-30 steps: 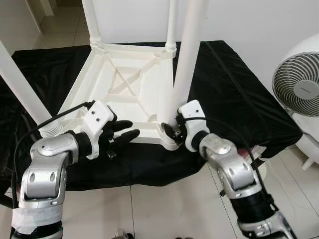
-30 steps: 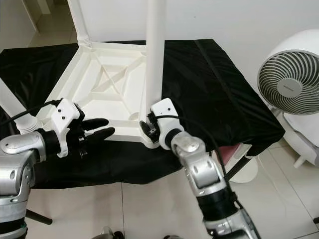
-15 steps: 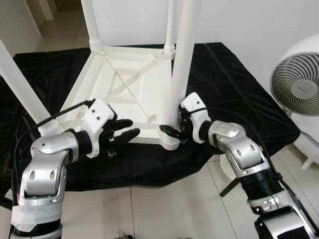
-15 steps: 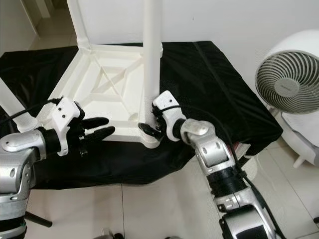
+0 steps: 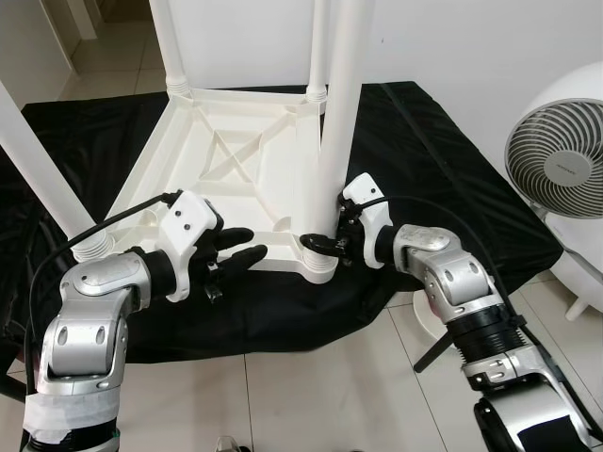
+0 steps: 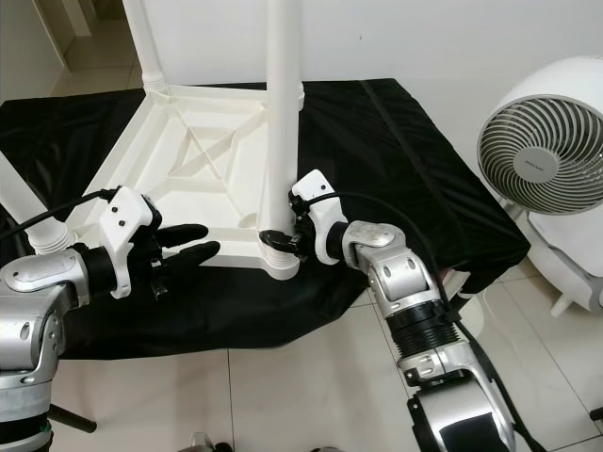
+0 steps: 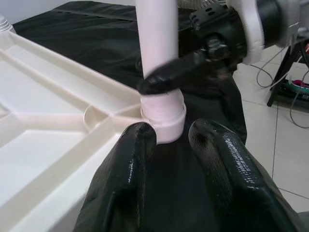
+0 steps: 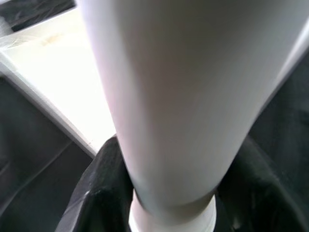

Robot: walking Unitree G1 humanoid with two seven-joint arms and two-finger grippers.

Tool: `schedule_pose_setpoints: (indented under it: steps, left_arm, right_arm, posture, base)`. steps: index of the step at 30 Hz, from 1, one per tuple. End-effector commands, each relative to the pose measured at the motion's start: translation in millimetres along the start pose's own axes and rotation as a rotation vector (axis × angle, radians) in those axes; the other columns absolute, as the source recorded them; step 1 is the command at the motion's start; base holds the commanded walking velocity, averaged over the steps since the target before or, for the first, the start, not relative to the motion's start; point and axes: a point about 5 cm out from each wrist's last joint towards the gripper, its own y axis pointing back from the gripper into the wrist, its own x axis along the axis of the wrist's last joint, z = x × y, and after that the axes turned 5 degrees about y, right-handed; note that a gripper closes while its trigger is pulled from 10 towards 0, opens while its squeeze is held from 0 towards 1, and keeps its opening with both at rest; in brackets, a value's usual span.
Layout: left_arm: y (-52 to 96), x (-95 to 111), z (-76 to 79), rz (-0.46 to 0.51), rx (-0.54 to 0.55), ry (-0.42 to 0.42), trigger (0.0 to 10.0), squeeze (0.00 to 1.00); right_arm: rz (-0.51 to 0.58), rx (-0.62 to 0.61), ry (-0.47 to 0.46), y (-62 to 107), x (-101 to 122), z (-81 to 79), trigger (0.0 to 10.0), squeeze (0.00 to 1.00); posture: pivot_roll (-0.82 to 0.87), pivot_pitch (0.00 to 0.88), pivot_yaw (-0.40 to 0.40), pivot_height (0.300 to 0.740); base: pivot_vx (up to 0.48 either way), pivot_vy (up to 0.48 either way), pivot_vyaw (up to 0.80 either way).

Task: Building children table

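Note:
A white plastic children's table (image 5: 236, 169) lies upside down on a black cloth, its legs standing up. My right gripper (image 5: 325, 243) is shut on the near right leg (image 5: 337, 122) just above its socket (image 5: 316, 262) at the table's corner. In the right wrist view the leg (image 8: 178, 96) passes between the black fingers (image 8: 104, 183). My left gripper (image 5: 240, 247) hovers open at the table's front edge, pointing toward that corner and holding nothing. In the left wrist view its fingers (image 7: 130, 159) frame the leg's collar (image 7: 163, 113).
The black cloth (image 5: 443, 179) covers a low stand that ends close in front of me. Three other legs rise at the near left (image 5: 38, 169), far left (image 5: 170, 47) and far right (image 5: 320, 47). A white fan (image 5: 556, 169) stands at the right on the tiled floor (image 5: 311, 395).
My right forearm has swung outward to the right and the wrist has turned around the leg's base, with the gripper staying there. The left gripper has barely moved.

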Motion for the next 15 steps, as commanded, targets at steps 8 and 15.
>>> schedule_pose_setpoints:
  steps: [8,15]
  left_arm:
    - [-3.3,-0.9,-10.0,0.011,0.159,0.014,10.0,0.00]
    - [-5.5,0.4,-9.5,0.017,0.155,0.013,10.0,0.00]
  right_arm:
    - [-0.059,-0.555,-0.214,9.6,-16.5,-9.1,0.0,0.00]
    - [-0.060,-0.688,-0.267,10.4,-19.0,-21.9,0.0,0.00]
  posture:
    - [-0.06,0.081,0.033,0.740]
    - [-0.06,0.080,0.031,0.740]
  base:
    - [0.000,0.000,0.00]
    - [0.000,0.000,0.00]
